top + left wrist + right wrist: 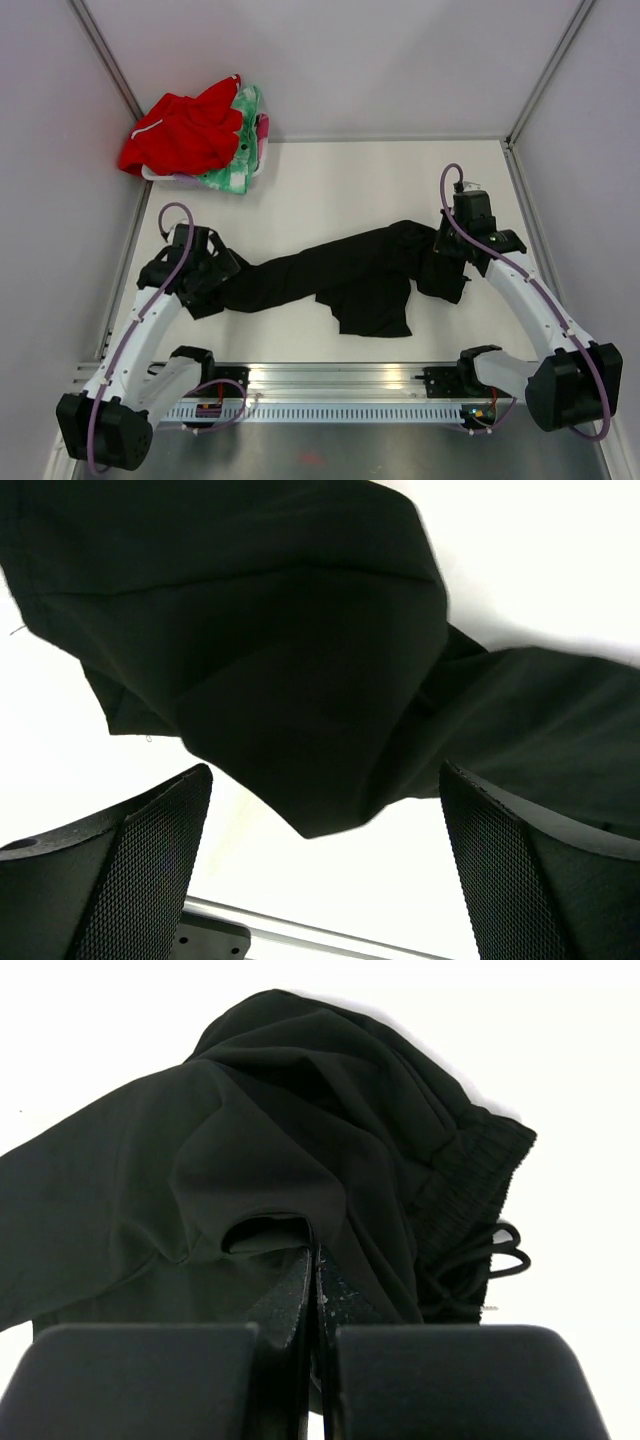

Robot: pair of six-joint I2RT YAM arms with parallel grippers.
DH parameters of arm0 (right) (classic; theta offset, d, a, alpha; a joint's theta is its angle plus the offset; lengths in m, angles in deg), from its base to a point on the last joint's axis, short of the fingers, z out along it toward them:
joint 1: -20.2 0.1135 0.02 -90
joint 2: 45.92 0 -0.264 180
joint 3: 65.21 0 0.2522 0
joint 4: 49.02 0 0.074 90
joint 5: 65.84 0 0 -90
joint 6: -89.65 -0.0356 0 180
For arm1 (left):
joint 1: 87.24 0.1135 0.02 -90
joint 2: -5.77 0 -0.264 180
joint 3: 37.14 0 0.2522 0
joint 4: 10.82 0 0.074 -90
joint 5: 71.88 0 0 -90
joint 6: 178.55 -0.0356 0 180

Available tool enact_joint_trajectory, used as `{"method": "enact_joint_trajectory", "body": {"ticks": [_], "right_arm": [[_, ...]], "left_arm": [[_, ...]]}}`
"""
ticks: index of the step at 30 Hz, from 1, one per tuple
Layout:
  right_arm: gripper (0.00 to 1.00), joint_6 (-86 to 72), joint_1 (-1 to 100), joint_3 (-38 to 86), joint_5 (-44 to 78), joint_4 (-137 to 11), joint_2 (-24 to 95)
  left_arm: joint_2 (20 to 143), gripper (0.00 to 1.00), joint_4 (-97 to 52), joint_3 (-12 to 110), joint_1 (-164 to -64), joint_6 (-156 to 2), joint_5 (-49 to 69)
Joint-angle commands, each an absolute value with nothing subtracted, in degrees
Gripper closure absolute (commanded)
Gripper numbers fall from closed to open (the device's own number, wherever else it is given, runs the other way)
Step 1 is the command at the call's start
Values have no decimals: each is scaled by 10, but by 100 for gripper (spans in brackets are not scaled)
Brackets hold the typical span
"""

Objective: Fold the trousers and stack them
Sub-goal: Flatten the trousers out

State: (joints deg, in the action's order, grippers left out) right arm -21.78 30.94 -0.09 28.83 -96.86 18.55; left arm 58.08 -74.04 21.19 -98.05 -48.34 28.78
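Two black legs of the trousers (350, 280) sprawl across the middle of the desk (330, 180), one leg's end hidden beneath the left pincer (325, 772), whose fingers stand wide apart, released. The right pincer (313, 1260) is clenched on a fold beside the drawstring waistband, its fingertips half buried in cloth.

The trousers (350, 275) were plain black, no pattern. At 10 o'clock the garment (185, 135) was red with white trim, the cloth (238, 175) green-and-white patterned. The table (330, 190) was off-white — walls (350, 60) pale grey.
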Motion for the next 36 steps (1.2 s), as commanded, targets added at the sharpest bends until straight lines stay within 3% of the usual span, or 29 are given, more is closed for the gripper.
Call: {"method": "enact_joint_trajectory", "body": {"ticks": [1, 7, 10, 13, 17, 22, 31, 34, 36], "right_arm": [[100, -228, 308, 5, 278, -935, 202], [100, -221, 307, -5, 279, -931, 211], [100, -221, 305, -13, 276, -928, 208], [100, -218, 302, -17, 273, -922, 209], [100, -213, 299, -14, 266, -918, 218], [100, -212, 293, -11, 261, -902, 233], [100, -224, 285, -15, 257, -901, 221], [100, -228, 283, -24, 258, -896, 207], [100, -237, 280, -31, 260, -885, 202]], "left_arm": [[571, 0, -742, 195, -936, -440, 312], [601, 0, -673, 181, -716, -471, 188], [633, 0, -643, 202, -660, -477, 184], [675, 0, -624, 207, -636, -465, 184], [708, 1, -551, 182, -613, -459, 90], [765, 4, -554, 163, -613, -455, 172], [864, 17, -488, 141, -612, -435, 221], [879, 36, -475, 140, -612, -442, 223], [877, 60, -465, 134, -612, -441, 224]]}}
